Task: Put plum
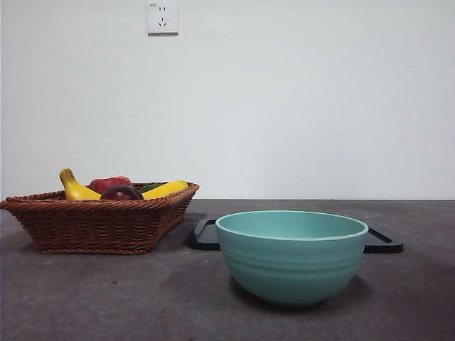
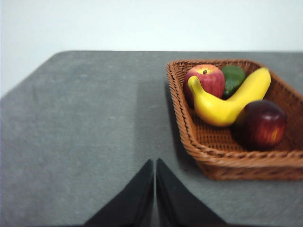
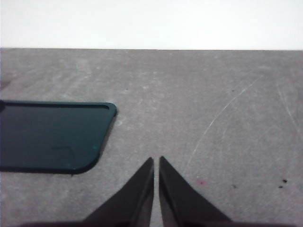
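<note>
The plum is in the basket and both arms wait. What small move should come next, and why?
Probably open the left gripper and move it toward the plum. It is shut over bare table beside the basket, while the right gripper sees only the tray.

Left gripper [image 2: 155,163] and right gripper [image 3: 156,161] both hover over the table, jaws closed, empty.

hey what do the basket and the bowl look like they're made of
Basket: woven brown wicker or rattan by its plaited strands, matte. Bowl: probably glazed ceramic, though plastic is possible; smooth teal surface with a soft sheen and ridged bands.
</note>
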`<state>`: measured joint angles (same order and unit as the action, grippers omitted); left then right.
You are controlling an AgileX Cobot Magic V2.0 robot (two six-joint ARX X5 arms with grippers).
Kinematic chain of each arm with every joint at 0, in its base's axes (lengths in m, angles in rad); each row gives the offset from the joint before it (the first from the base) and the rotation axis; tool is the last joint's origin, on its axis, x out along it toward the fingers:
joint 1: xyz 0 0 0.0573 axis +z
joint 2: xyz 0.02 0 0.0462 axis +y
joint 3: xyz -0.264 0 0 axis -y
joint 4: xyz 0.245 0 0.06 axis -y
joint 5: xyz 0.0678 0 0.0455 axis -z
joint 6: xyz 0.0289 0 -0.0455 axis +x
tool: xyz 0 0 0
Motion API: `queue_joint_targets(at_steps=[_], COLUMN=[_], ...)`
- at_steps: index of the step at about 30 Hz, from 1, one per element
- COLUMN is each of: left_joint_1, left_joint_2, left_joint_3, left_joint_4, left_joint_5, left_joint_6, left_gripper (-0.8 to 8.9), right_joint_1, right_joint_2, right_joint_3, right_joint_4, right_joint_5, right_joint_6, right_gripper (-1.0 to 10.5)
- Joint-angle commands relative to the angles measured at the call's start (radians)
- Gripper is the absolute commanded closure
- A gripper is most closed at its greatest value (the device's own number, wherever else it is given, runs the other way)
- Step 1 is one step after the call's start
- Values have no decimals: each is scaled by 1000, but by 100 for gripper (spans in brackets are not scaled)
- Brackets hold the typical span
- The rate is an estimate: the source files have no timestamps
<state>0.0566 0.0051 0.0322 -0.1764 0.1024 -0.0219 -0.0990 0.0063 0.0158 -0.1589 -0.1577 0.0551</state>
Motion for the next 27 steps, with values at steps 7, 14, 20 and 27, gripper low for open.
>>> queue_joint_targets(at_steps=[7,14,20,27], left_joint_1=[2,2,2,2], left_joint_2=[-2,0,15,111], left_joint_3=[-17,37,135,288], left_joint_4=[-11,-41,-145,-234], left_joint_5=[-1,42,60,132], left_joint_6=[-331,-429,-436,-389], left_gripper=[807,804,804,804], right_joint_1=[-2,-2,-2,-2], right_joint_2=[-3,-3,6,101], right_joint_3=[-1,42,163,361], right_joint_4=[2,-5,-64,-222], right_joint_5=[-47,-64,-63,-89], right_joint_6=[185,254,253,235], right_gripper=[937,938,938,938])
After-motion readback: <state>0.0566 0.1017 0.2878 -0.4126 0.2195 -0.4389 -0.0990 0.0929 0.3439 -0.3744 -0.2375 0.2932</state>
